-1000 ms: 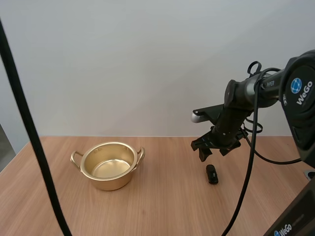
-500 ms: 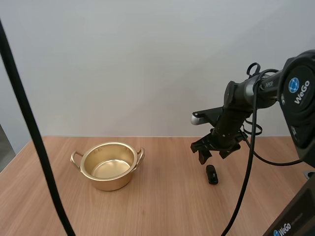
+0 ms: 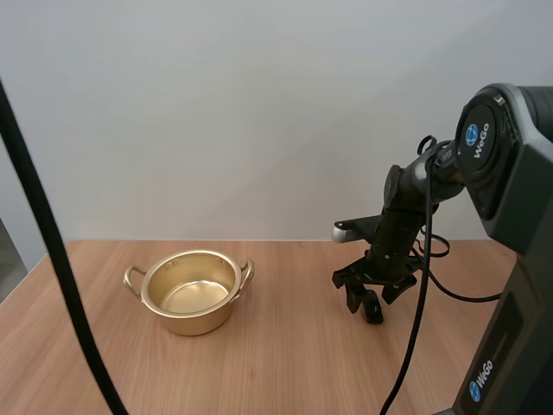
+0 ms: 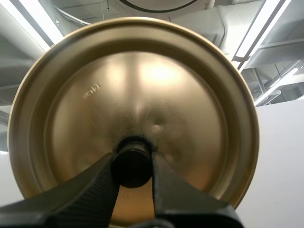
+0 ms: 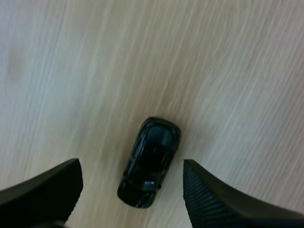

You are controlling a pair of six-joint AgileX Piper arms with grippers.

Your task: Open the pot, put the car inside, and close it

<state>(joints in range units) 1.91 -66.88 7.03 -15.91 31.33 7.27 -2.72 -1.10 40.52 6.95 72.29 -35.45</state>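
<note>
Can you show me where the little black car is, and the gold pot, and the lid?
car [image 5: 149, 164]: right wrist view, on its roof.
pot [image 3: 194, 323]: high view, on its outer front wall.
lid [image 4: 161, 90]: left wrist view, on its gold face beside the knob.

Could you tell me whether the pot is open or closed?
Open: the gold pot stands lidless and empty on the table, while the left gripper pinches the lid by its knob.

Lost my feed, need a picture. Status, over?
Left tool shut on lid, lid off pot. Right tool open over car on table. Pot empty. Nothing between car and pot.
</note>
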